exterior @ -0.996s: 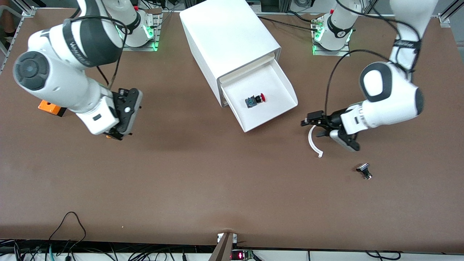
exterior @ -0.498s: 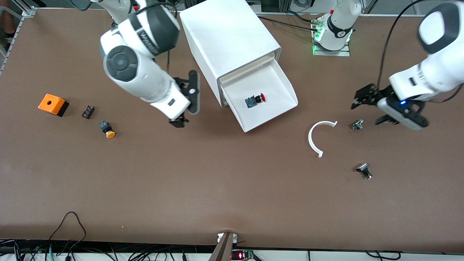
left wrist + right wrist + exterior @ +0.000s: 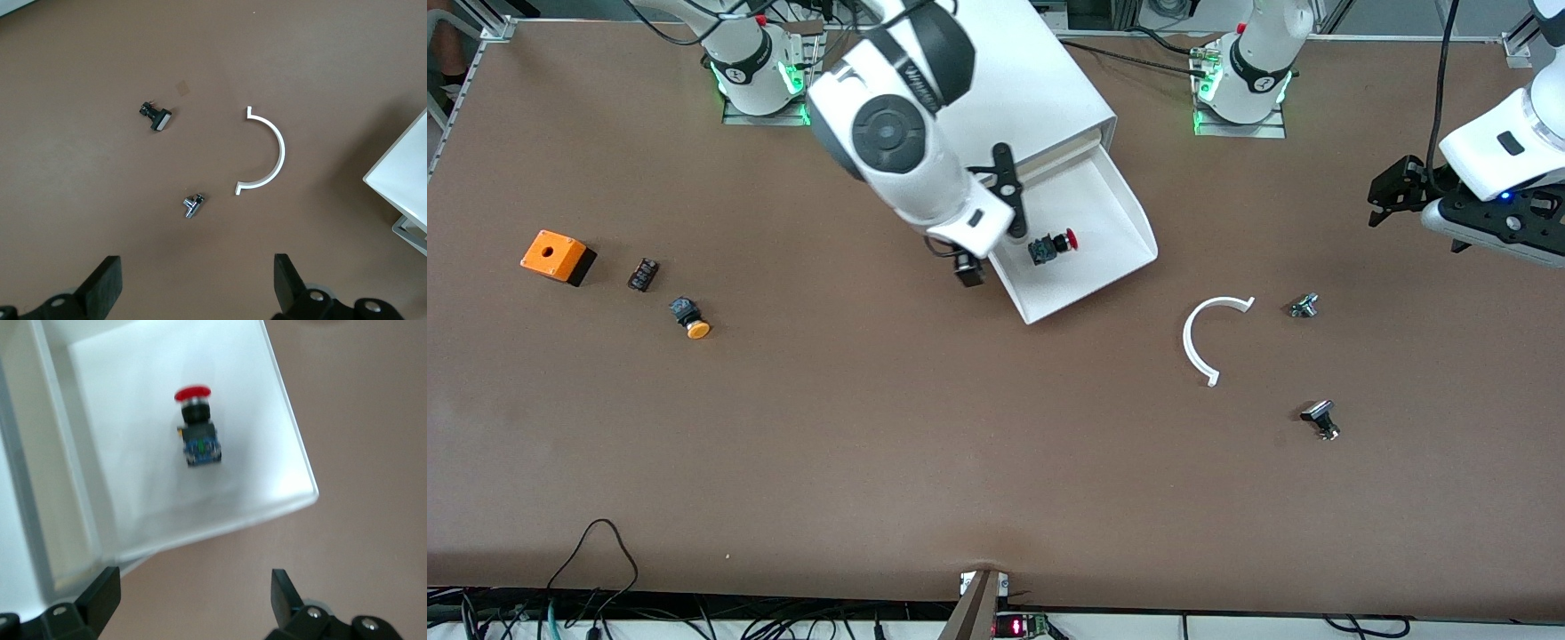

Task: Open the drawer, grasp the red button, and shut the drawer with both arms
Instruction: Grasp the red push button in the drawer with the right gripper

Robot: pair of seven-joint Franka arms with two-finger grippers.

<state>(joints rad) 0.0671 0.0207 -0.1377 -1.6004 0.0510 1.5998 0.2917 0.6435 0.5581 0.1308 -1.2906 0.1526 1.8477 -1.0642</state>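
Having swung over the drawer [image 3: 1089,233], the released right tool [image 3: 987,227] nears the button [image 3: 1052,245].

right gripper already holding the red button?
No: in the right wrist view the button lies alone in the open drawer, and the right gripper is open, clear of it.

Bright, even overhead light, soft shadows; right wrist view blurred, white drawer [image 3: 167,420] glaring
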